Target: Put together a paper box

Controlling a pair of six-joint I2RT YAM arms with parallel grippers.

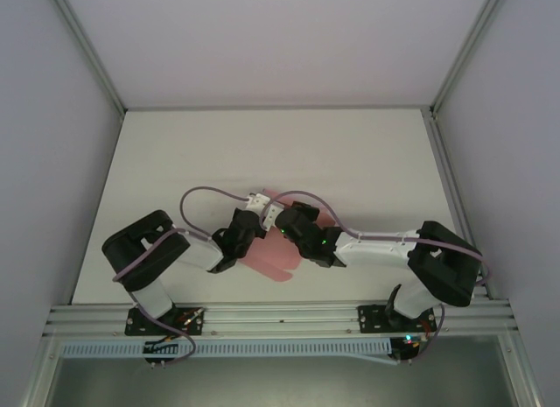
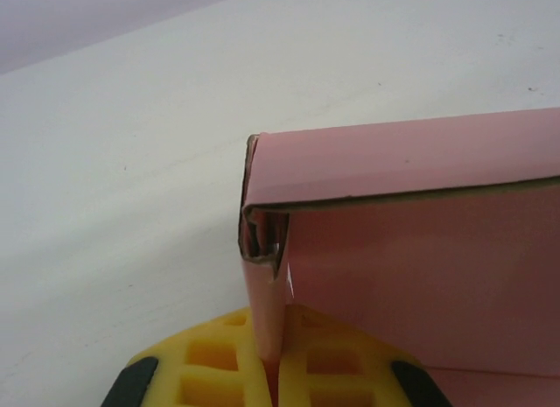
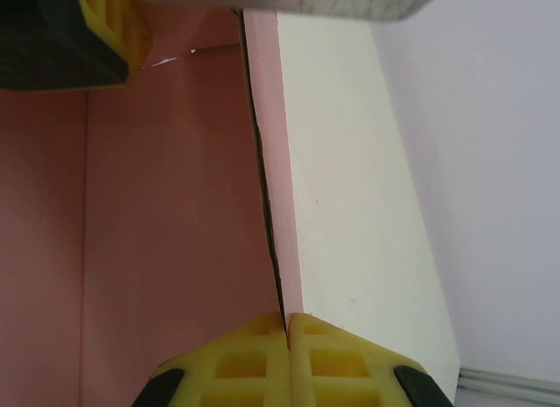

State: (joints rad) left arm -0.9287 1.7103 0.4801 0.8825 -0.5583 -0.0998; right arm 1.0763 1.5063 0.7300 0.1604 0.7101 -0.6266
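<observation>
The paper box (image 1: 278,256) is pale pink card, partly folded up, lying on the white table between my two arms. In the left wrist view a folded side wall of the paper box (image 2: 420,249) stands upright, and my left gripper (image 2: 278,328) is shut on its corner edge between yellow pads. My right gripper (image 3: 287,326) is shut on the thin edge of another wall of the paper box (image 3: 175,214). From above, the left gripper (image 1: 265,216) and the right gripper (image 1: 290,223) meet close together over the box's far side.
The white table (image 1: 350,162) stretches back to grey enclosure walls (image 1: 52,162). An aluminium rail (image 1: 280,318) runs along the near edge by both arm bases. The other gripper's yellow finger (image 3: 105,22) shows at the top left of the right wrist view.
</observation>
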